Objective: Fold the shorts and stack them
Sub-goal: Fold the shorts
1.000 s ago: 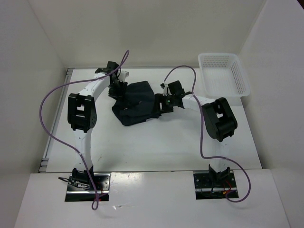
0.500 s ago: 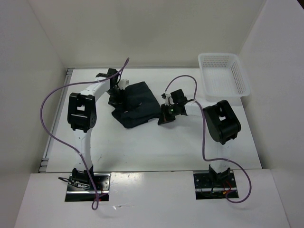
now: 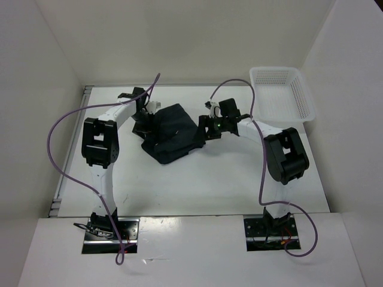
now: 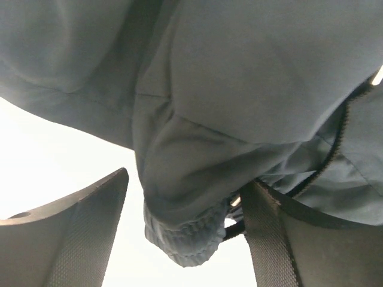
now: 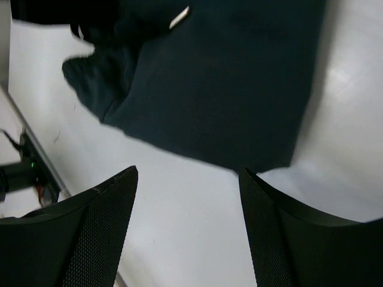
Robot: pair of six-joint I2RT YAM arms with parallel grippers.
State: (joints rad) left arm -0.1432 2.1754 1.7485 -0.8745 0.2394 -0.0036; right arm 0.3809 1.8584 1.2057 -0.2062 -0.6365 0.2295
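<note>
The dark shorts (image 3: pixel 172 133) lie in a rumpled, partly folded heap on the white table, between both arms. My left gripper (image 3: pixel 145 121) is at their left edge. In the left wrist view it (image 4: pixel 185 179) is open, with a bunched elastic edge of the shorts (image 4: pixel 185 236) hanging between the fingers (image 4: pixel 78 233), near the right one. My right gripper (image 3: pixel 205 128) is at the shorts' right edge. In the right wrist view it (image 5: pixel 187 172) is open and empty over bare table, the shorts (image 5: pixel 221 89) just ahead, a small light tag (image 5: pixel 179 18) showing.
A white lattice basket (image 3: pixel 297 91) stands at the back right of the table. White walls close in the table at the back and both sides. Purple cables loop from both arms.
My right gripper drew back toward the near side, then came back up to the shorts' right edge. My left arm shifted slightly at the left edge. The shorts barely moved.
</note>
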